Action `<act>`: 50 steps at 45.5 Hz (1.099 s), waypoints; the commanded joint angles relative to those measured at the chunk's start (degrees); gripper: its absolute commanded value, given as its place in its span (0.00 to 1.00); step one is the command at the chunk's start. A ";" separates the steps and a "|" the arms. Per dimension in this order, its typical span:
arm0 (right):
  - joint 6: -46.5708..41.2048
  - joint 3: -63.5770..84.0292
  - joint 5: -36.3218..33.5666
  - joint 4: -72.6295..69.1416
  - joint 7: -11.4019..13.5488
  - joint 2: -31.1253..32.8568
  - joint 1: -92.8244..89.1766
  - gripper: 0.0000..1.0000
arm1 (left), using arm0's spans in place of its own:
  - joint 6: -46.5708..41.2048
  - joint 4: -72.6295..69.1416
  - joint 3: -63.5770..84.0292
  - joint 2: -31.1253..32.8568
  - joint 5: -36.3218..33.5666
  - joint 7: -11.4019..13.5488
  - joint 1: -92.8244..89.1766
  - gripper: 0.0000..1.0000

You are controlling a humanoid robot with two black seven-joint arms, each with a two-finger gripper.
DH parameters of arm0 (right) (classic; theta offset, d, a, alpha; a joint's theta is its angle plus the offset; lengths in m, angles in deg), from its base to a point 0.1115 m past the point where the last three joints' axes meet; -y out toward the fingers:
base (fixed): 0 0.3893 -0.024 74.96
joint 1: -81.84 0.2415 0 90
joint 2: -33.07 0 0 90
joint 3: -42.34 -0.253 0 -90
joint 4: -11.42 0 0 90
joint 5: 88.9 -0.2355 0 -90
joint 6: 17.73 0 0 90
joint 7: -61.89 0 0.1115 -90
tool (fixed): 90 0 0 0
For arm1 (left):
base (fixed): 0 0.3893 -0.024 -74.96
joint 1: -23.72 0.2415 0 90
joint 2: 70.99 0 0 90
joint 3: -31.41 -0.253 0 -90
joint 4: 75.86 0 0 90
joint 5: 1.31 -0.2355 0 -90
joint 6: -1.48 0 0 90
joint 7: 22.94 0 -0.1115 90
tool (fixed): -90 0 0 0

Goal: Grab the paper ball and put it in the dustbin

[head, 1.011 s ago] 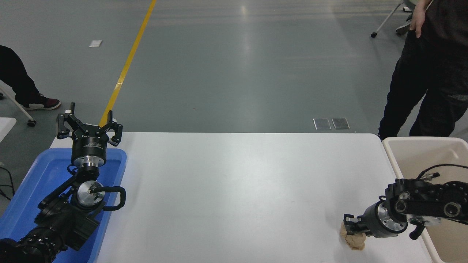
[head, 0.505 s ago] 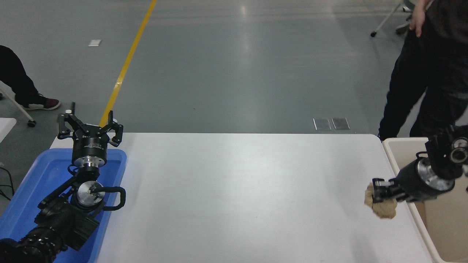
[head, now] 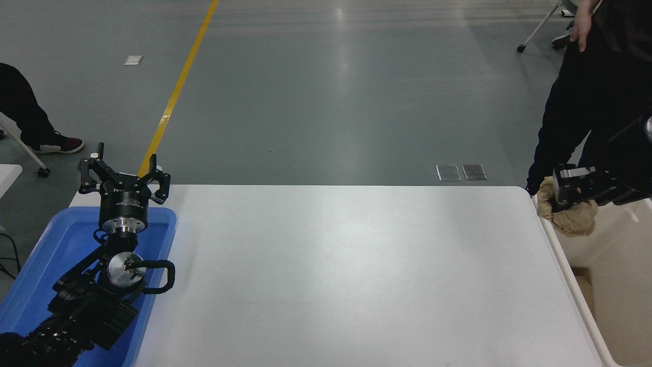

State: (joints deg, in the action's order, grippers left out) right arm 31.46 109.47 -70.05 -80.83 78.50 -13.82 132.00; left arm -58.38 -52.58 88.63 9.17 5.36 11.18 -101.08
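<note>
The tan paper ball (head: 573,218) is held in my right gripper (head: 560,196), which is shut on it and lifted off the table. It hangs over the left rim of the cream dustbin (head: 619,265) at the table's right edge, near the bin's far left corner. My right arm comes in from the right edge, high up. My left gripper (head: 124,171) is open and parked at the lower left, above the far end of the blue tray.
A blue tray (head: 48,265) lies under the left arm. The white table (head: 346,270) spans the middle. A person in dark clothes (head: 596,86) stands just behind the dustbin. Another person's leg and shoe (head: 35,127) are at far left.
My right gripper lifted the paper ball off the table's front right and carried it up and away to the right, from the table surface to over the dustbin's rim. The left arm stayed still.
</note>
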 commanded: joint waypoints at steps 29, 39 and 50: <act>24.01 -23.25 10.25 54.10 -8.17 6.29 -68.51 0.00 | -0.08 -0.07 0.00 0.00 -0.07 0.07 0.00 0.99; 30.52 -38.56 8.41 62.18 -6.15 -1.09 -87.51 0.00 | -0.08 -0.07 0.00 0.00 0.02 0.07 0.00 0.99; 34.47 -41.64 -3.81 67.99 -1.85 -11.37 -94.46 0.00 | -0.08 -0.07 0.00 0.00 0.02 0.07 0.00 0.99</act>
State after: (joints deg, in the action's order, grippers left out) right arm 60.94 74.50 -65.11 -19.81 73.09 -16.76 48.72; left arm -58.45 -52.64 88.63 9.17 5.36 11.25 -101.08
